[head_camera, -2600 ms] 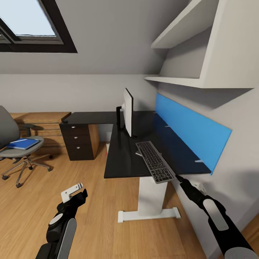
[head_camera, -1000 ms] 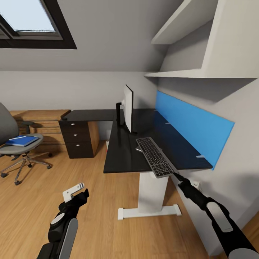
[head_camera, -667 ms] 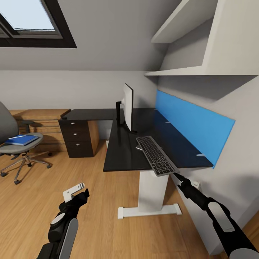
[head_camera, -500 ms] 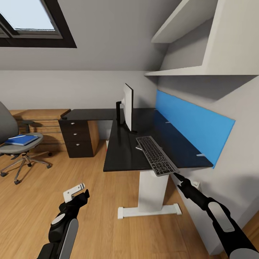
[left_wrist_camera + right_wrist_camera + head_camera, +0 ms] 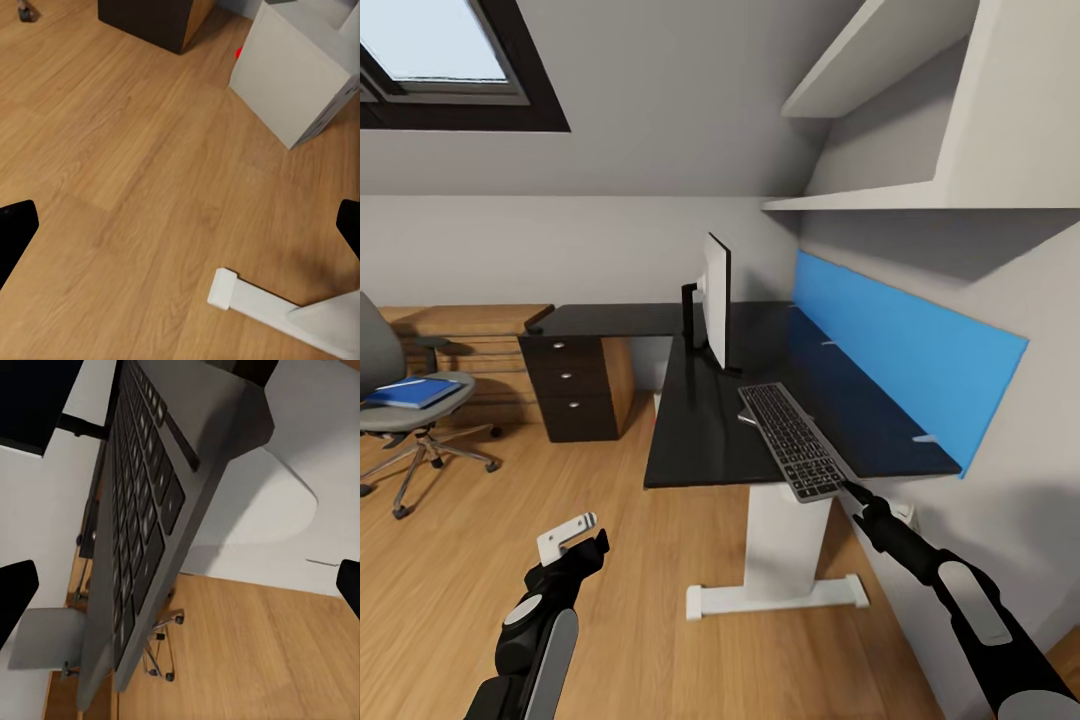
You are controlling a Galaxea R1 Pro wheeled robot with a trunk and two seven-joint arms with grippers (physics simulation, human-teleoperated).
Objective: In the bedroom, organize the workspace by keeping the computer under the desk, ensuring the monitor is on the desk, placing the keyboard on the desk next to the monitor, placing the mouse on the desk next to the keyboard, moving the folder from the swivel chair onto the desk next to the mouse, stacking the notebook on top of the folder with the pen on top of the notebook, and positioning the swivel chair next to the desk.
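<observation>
blue wall panel (image 5: 905, 352), white shelves (image 5: 920, 130), skylight (image 5: 440, 60), wooden floor (image 5: 610, 560)

Head view: high, facing forward and down over the table (image 5: 700, 420) end. Left wrist view: close above the floor (image 5: 135, 172), facing down by the table's white foot (image 5: 255, 300). Right wrist view: very near, along the keyboard (image 5: 150, 532). Shared: keyboard (image 5: 792, 440), foot (image 5: 775, 598).

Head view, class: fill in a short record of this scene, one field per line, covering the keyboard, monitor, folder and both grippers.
keyboard: slim dark grey keyboard, tilted over the long black desk, its near end sticking out past the desk edge
right gripper: open, at the keyboard's near end
monitor: wide flat monitor upright on desk
folder: flat blue folder on the grey swivel chair
left gripper: open, above wooden floor
</observation>
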